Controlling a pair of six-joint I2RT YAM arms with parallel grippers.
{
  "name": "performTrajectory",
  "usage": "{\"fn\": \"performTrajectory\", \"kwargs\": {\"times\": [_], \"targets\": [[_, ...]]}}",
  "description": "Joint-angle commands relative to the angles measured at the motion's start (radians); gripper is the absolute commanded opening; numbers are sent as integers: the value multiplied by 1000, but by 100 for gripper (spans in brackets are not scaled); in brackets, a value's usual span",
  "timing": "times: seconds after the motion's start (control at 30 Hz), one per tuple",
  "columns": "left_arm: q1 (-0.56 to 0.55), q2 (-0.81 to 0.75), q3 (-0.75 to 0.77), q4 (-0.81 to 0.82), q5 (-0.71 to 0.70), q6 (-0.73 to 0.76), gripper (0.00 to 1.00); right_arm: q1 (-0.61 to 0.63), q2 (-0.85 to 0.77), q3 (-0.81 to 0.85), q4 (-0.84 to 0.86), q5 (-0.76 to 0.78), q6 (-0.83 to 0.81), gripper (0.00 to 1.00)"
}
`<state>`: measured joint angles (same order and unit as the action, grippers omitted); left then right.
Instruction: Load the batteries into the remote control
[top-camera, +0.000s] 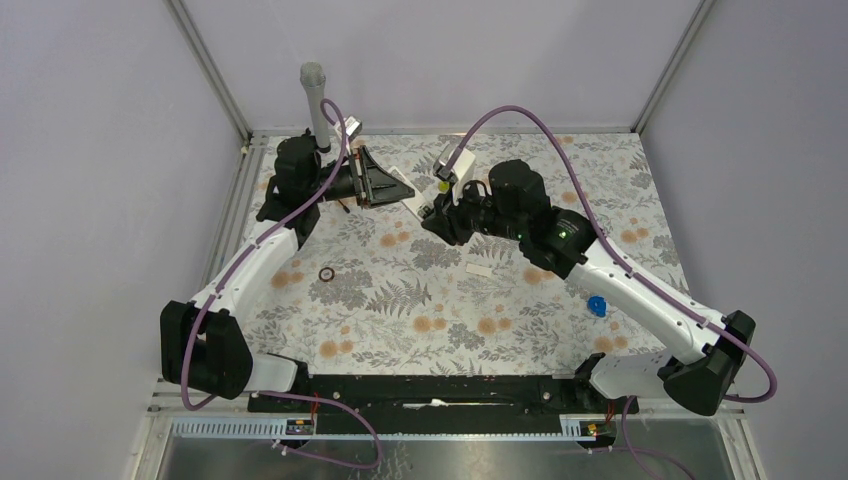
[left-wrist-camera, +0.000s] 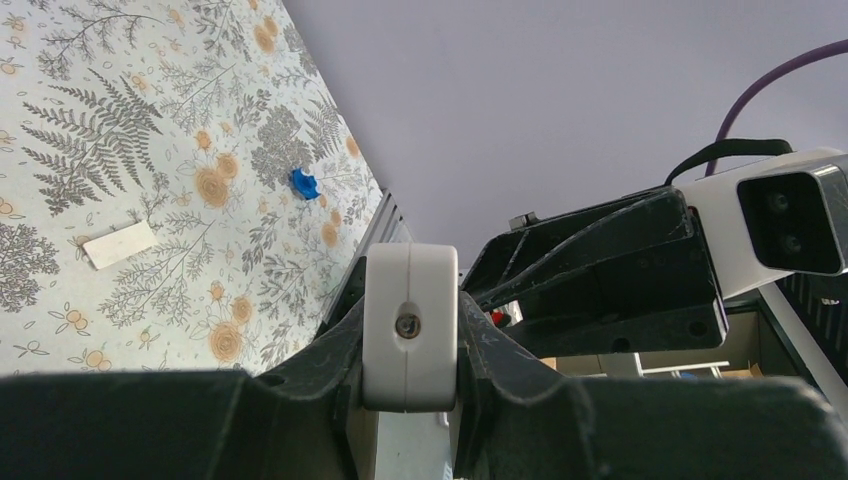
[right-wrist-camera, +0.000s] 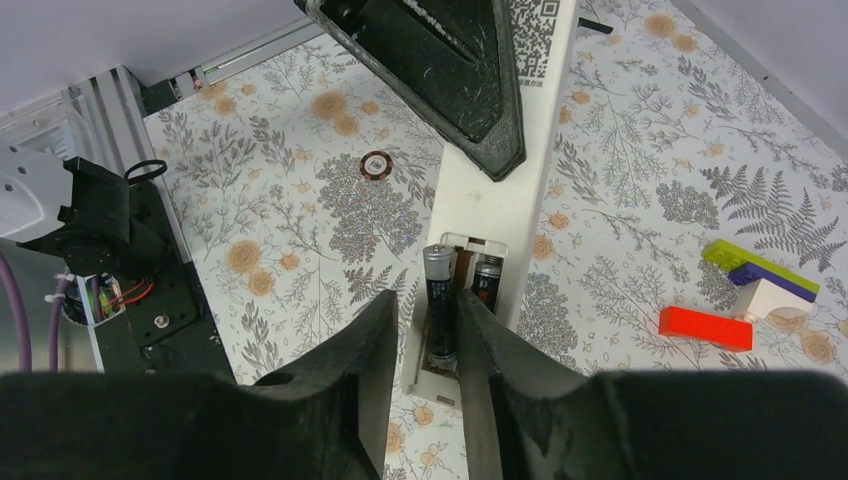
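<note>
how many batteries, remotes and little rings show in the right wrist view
batteries: 2
remote control: 1
ring: 1
total: 4

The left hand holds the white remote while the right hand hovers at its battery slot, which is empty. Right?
Not empty: the right wrist view shows two batteries in the slot, one between the fingers of the right hand. The left hand does hold the remote.
</note>
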<state>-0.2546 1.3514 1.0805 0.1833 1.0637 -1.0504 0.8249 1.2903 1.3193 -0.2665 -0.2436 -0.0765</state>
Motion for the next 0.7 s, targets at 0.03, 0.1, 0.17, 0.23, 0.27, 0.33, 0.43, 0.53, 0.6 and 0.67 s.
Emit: {"fn": "performTrajectory", "kwargs": {"times": [0.03,0.1,0.17,0.23,0.27,0.33,0.43,0.53,0.6,0.67], "targets": [[5,-20,38,50,14,5,0,3,-23,-12,28,91,9,37],[5,-20,38,44,13,10,0,3,-21,-8,28,109,15,38],[5,-18,40,36,10,17,0,3,-25,-6,30,110,20,40],[5,-18,42,27,11,24,0,3,-32,-6,37,112,35,46],[6,-17,42,23,10,29,0,3,-35,-6,41,112,44,47],[7,-16,44,15,8,34,0,2,-40,-3,41,119,66,51],[6,-14,46,15,7,37,0,2,-45,0,44,101,104,57],[6,-14,47,7,5,44,0,2,-60,-2,62,90,128,67],[8,-14,47,5,0,46,0,2,-79,-8,84,104,142,77],[11,-14,45,5,-5,45,0,1,-99,-18,114,147,174,84]]}}
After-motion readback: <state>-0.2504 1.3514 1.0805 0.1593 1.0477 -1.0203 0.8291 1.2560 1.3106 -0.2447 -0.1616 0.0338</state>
